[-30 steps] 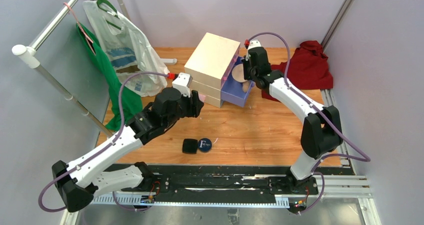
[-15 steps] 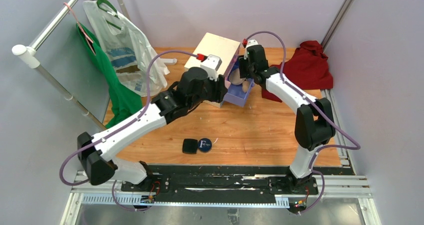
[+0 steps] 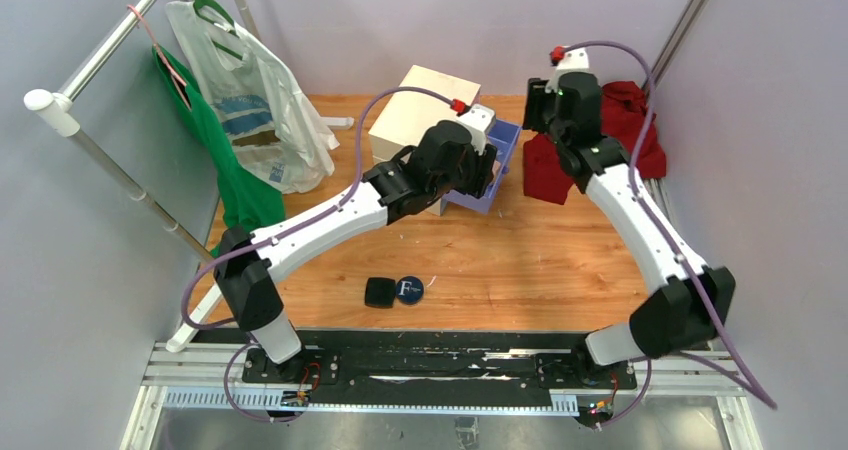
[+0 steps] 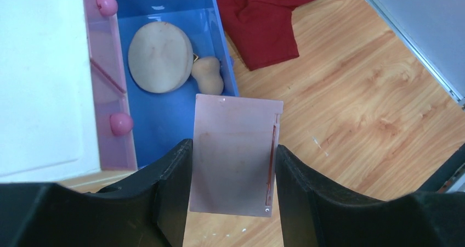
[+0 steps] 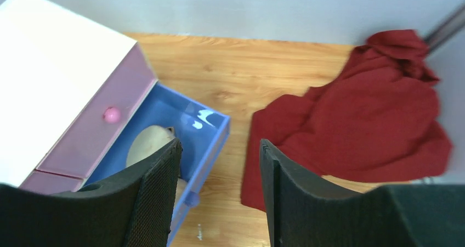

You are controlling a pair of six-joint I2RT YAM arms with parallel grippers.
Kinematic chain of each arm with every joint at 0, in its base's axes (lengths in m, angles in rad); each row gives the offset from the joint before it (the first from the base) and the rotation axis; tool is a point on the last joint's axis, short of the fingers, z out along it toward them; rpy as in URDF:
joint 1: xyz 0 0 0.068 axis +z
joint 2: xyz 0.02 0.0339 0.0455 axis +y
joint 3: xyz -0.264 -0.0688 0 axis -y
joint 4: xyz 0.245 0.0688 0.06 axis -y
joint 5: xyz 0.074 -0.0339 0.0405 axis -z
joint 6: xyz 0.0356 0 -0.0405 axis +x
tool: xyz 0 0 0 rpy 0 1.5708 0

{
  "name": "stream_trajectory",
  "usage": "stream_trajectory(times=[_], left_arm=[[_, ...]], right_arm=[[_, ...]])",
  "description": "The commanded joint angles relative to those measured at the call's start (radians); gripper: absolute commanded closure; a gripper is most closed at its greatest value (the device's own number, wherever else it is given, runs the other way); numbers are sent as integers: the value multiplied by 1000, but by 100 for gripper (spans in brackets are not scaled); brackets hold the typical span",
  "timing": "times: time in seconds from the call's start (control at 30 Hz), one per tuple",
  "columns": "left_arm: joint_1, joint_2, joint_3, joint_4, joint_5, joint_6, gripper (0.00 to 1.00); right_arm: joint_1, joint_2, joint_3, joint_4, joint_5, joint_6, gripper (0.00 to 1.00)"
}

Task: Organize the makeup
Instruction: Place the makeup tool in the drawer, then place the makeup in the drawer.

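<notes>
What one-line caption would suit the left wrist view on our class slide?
Left gripper holds a pink square at the open blue drawer holding a beige puff and sponge.

Bright even light, soft shadows; white chest top (image 4: pixel 38 77) overexposed, near tool fingers (image 5: pixel 153 203) blurred.

The only sign that can be read is a white letter "F", printed on the lid of the round navy compact (image 3: pixel 408 289). That compact lies on the worktop (image 3: pixel 520 260) in front of the cream chest (image 3: pixel 420 110), well apart from it. The white plastic bag (image 3: pixel 250 90) hanging left of the chest bears blue print, too blurred to read. The pink square (image 4: pixel 233 175), gripped in the left hand (image 4: pixel 233 146) right of the chest, shows a tiny corner mark, too small to read.
</notes>
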Motion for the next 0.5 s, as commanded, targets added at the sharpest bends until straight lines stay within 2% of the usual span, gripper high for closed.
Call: stream_trajectory(times=[0.0,0.2,0.47], left_arm=[[-5,56,71,29,0,27,100],[4,187,202,-5,-37,74,100],[74,335,374,-40,2,101,100]], right_arm=[[-28,-134,-80,-41,49,20,46],[-29,-337,-229,-38,21,53,46],[-27,-527,-342,-106,-30,88,46]])
